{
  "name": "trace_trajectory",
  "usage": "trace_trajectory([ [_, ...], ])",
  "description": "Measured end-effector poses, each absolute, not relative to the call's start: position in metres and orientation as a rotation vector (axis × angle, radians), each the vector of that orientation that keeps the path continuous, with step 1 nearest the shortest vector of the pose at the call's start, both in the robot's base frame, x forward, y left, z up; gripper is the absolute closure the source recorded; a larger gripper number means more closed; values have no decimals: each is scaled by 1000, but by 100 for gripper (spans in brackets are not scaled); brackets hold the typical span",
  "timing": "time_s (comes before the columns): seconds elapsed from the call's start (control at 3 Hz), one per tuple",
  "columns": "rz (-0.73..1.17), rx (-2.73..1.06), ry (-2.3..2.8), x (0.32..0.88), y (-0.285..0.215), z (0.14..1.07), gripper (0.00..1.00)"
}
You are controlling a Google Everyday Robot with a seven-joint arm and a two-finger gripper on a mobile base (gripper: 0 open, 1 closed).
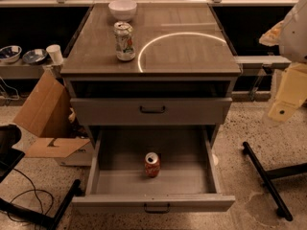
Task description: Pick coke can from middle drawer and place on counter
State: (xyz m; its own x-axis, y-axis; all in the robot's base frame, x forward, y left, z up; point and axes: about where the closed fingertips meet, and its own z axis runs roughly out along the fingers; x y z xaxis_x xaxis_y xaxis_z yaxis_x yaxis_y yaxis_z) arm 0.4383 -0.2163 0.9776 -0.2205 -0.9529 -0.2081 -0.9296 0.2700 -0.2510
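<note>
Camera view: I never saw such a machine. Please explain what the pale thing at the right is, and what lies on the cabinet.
The one picture looks down on a grey cabinet from its front. The pale shape at the right edge is the robot's arm; its cream gripper hangs there beside the cabinet, away from both cans. On the glossy grey-brown counter stand a dented silver-white can and a white bowl. The wide grey middle drawer, lowest of all, is pulled open, and a small red coke can sits inside it.
</note>
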Motion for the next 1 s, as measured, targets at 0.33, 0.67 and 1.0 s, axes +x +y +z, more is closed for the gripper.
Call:
trace_trajectory([
  [0.33, -103, -1722, 2228, 438, -216, 978, 0],
  [0.67, -85, -1699, 2211, 440, -214, 970, 0],
  [1.0, 4, -1622, 2208, 442, -207, 927, 0],
])
